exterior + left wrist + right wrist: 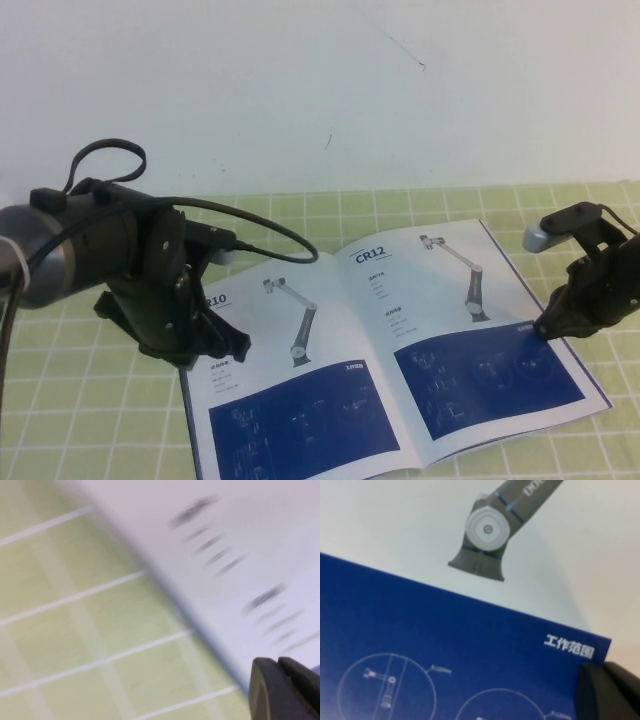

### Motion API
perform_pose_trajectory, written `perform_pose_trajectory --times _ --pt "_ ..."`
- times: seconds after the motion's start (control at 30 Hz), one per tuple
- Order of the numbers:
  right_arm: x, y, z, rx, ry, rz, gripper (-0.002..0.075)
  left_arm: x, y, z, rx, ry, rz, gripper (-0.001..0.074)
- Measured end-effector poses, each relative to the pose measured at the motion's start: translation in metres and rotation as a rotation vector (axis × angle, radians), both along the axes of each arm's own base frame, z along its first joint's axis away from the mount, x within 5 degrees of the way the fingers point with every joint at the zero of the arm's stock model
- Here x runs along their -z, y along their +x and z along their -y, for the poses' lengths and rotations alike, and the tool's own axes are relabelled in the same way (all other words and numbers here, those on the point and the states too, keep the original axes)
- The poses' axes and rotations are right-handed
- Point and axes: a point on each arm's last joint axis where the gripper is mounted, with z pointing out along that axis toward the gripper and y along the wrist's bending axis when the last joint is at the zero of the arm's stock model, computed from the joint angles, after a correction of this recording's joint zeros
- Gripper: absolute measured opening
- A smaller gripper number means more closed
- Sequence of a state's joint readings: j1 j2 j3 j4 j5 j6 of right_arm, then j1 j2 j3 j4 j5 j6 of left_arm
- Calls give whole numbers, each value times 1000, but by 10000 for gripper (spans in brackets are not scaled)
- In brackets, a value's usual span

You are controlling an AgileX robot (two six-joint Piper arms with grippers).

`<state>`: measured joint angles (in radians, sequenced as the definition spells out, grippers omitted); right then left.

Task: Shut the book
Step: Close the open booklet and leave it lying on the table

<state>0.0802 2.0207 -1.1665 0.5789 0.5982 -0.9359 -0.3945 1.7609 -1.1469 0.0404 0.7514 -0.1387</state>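
On the left, the left gripper (232, 348) is big and black. It sits low at the left edge of the open paper book with white and blue pages (400, 330). I cannot tell if this claw is wide or narrow. In the left wrist view, the tip of the left gripper (283, 689) is right by the edge of the book's white page (240, 555). The green cloth with white lines (75, 630) lies beside the page.

The book lies open and flat on the green cloth (80, 400), in the middle of the table, between the two arms. Each page has a picture of a grey robot arm on top and a dark blue block below. The right page says "CR12" (370, 256). Behind the table is a plain white wall (300, 80).

On the right, the right gripper (549, 327) is black too. It points down onto the right page, near the page's outer edge, with its tip at the top right corner of the blue block (490, 385). I cannot tell if this claw is wide or narrow. In the right wrist view, the right gripper (607, 690) is at the corner of the blue block (420, 655), next to some small white writing (569, 646). The printed grey robot arm (490, 535) is on the white part past the block.
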Motion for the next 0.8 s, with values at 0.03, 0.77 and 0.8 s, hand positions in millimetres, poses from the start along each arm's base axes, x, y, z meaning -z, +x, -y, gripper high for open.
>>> perform_pose_trajectory --times 0.03,0.77,0.8 --pt "-2 0 -1 -1 1 4 -1 0 0 -3 -13 28 1 -4" --pt "-1 -10 -24 -90 -4 -30 -1 37 -2 -9 -56 112 -54 -4" --pt "-1 -10 -24 -91 -5 -30 -1 38 -2 -9 -55 113 -56 -4"
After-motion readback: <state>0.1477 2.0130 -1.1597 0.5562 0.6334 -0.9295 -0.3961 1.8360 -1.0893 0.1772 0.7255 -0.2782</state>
